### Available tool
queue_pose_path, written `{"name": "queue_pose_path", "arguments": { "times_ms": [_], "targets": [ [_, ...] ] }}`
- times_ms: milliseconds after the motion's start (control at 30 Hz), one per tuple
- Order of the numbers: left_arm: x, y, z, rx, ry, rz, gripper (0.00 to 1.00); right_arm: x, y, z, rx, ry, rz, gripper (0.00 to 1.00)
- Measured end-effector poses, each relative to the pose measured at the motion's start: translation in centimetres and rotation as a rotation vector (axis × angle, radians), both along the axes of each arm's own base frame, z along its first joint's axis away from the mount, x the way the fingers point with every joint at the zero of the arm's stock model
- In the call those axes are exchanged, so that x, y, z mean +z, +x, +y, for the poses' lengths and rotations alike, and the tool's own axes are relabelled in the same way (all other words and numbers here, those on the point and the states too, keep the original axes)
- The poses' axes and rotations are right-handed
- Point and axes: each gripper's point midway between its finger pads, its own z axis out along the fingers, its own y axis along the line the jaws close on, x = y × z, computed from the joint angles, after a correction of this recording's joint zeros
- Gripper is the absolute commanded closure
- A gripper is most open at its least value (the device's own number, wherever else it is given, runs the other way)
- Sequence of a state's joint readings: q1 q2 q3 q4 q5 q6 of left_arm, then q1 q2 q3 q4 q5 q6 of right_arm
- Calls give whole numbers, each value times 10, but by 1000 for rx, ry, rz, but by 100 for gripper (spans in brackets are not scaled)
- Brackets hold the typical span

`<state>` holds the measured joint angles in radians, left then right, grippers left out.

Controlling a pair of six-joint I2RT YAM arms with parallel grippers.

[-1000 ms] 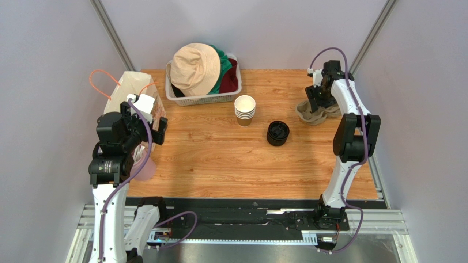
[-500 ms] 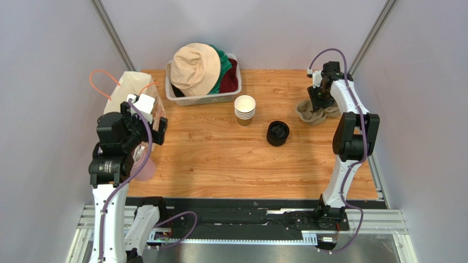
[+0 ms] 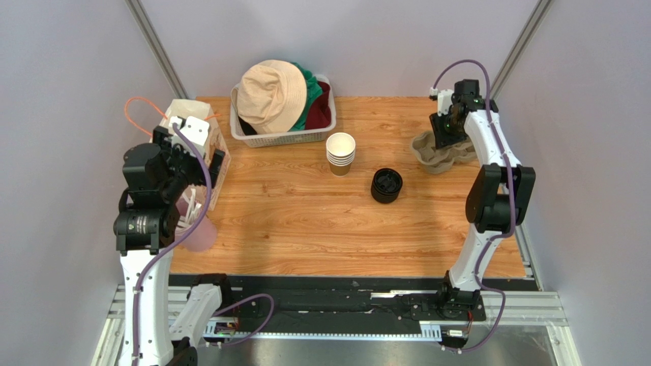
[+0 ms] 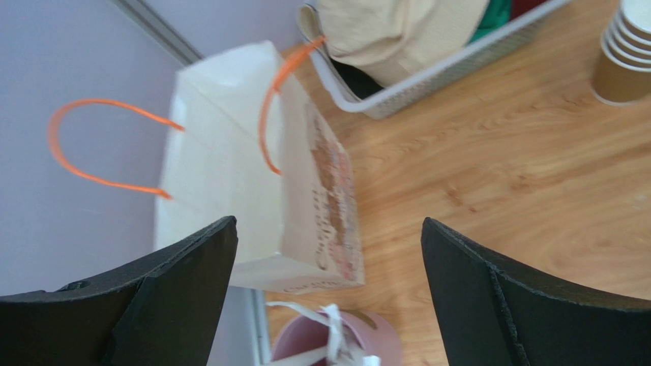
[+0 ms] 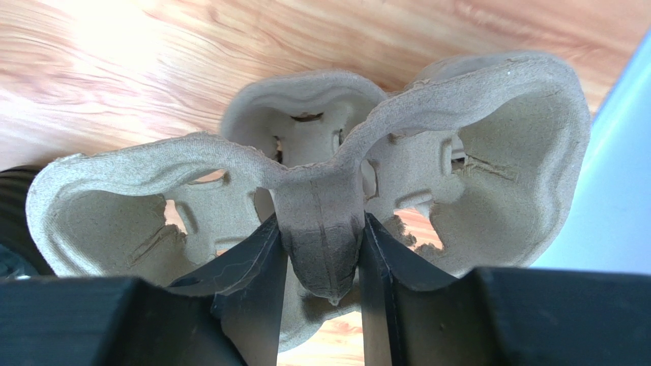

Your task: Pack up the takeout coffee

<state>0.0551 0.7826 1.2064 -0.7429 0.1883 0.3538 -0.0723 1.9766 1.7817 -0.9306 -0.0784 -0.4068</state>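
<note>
My right gripper [image 3: 445,139] [image 5: 321,229] is shut on the middle ridge of a grey pulp cup carrier [image 3: 432,155] [image 5: 489,152] at the back right of the table. A stack of kraft-brown paper cups [image 3: 341,154] [image 4: 623,61] with white rims stands mid-table, with no lid on it. A stack of black lids [image 3: 387,185] sits just to its right. No lidded takeout coffee is in view. My left gripper [image 3: 205,160] [image 4: 328,229] hangs open above the near end of a white paper bag [image 3: 177,122] [image 4: 244,152] with orange handles.
A white basket [image 3: 263,137] [image 4: 397,84] of hats stands at the back. A pink cup of white straws [image 3: 200,235] [image 4: 336,343] stands near the left edge, just in front of the bag. Grey walls close in both sides.
My right gripper has closed on the carrier's ridge, and the carrier now sits more level. My left arm has moved back and left over the bag, still open.
</note>
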Motion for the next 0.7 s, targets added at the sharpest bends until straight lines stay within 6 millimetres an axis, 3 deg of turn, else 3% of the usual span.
{"name": "queue_pose_path", "arguments": {
  "times_ms": [200, 300, 433, 567, 700],
  "targets": [
    [57, 16, 29, 99, 151, -99, 1, 54, -5, 13, 19, 53, -126, 69],
    [69, 30, 38, 128, 196, -105, 1, 74, -8, 20, 36, 74, -172, 69],
    [55, 55, 44, 132, 236, -50, 4, 86, -11, 31, 59, 101, -200, 69],
    [26, 86, 46, 106, 268, 33, 10, 89, -11, 39, 74, 121, -204, 69],
    [1, 112, 48, 91, 283, 100, 28, 90, -12, 44, 84, 134, -205, 69]
  ]
}}
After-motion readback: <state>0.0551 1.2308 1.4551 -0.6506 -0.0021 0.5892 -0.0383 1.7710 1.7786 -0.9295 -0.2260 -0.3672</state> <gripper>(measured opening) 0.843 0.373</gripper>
